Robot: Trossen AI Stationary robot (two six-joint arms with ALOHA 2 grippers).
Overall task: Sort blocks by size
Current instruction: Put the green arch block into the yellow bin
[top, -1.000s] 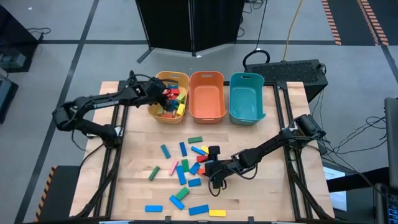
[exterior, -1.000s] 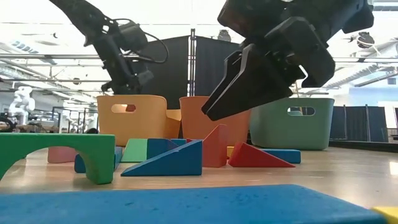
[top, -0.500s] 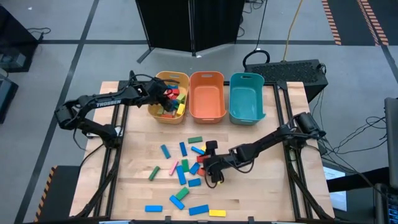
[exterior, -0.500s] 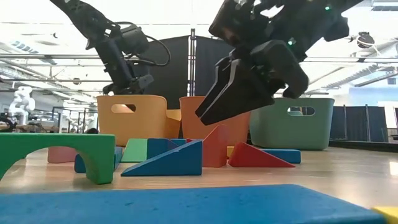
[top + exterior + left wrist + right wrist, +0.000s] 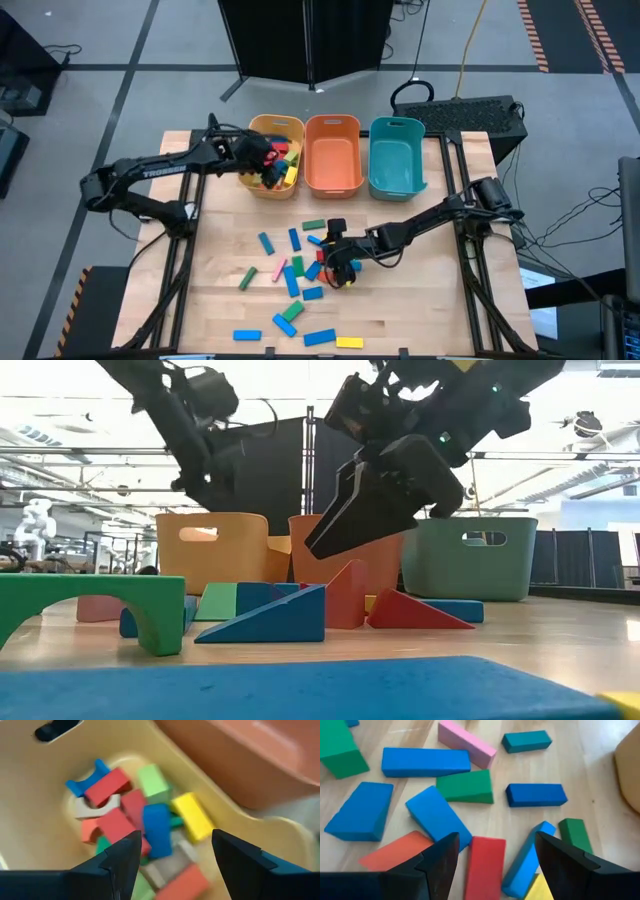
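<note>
Big open workshop floor with a black curtain at the back, and a wooden worktop [image 5: 420, 310] in the middle of the high view.

The left tool [image 5: 172, 851] hangs over the yellow bin [image 5: 252, 182] at upper left of centre. Its fingers are spread with nothing between them, and they were closer together a second ago, so my guess is it just dropped a piece in. Below it the bin's pile [image 5: 135, 820] is a jumble of red, blue, green and yellow blocks.

The right tool [image 5: 343, 262] has moved only a little over the scattered blocks [image 5: 292, 275] and now sits low above the cluster at centre frame. Its fingers are wide apart and empty, straddling a red block [image 5: 484, 866] with a blue one [image 5: 438, 818] just beside it. Looks like it's lining up the next pick.

The orange bin [image 5: 333, 152] and teal bin [image 5: 396, 155] look empty, and lots of loose pieces are still out, so I'd say the sort is far from done
</note>
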